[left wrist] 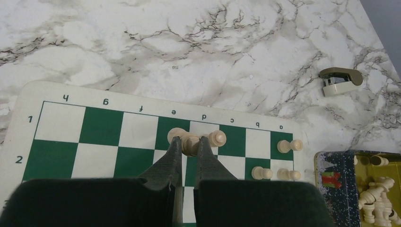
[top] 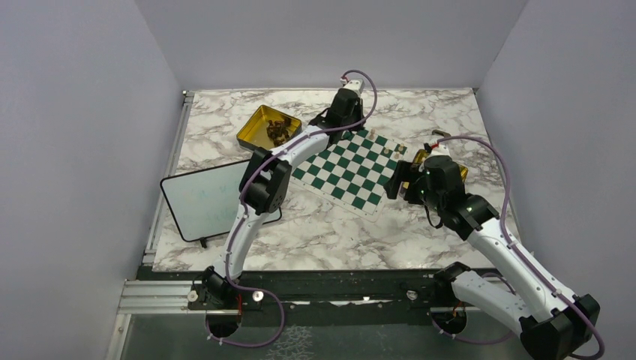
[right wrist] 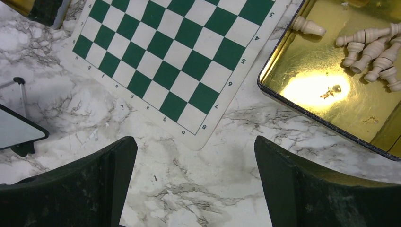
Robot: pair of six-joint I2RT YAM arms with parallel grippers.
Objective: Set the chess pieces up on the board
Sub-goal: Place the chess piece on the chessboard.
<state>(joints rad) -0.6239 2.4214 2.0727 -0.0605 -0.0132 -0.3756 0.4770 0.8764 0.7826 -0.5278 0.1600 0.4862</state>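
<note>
Left gripper [left wrist: 189,141]: jaws pinching a pale beige chess piece [left wrist: 191,147] low over the green-and-white checked board [left wrist: 101,125], near rank one. Placing step. Next, probably settle it upright and release.
Right gripper [right wrist: 194,142]: jaws spread above the white marble table [right wrist: 189,189], beside the shiny gold tin [right wrist: 307,90].

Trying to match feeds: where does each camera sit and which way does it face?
Top: above and behind the robot, looking down on table and board; left arm and right arm show.
Left wrist: on the left arm, facing down at the board's first ranks; left gripper shut on a piece.
Right wrist: on the right arm, facing down at the board's corner and tin; right gripper open.
Both wrist views share board and tin.
</note>
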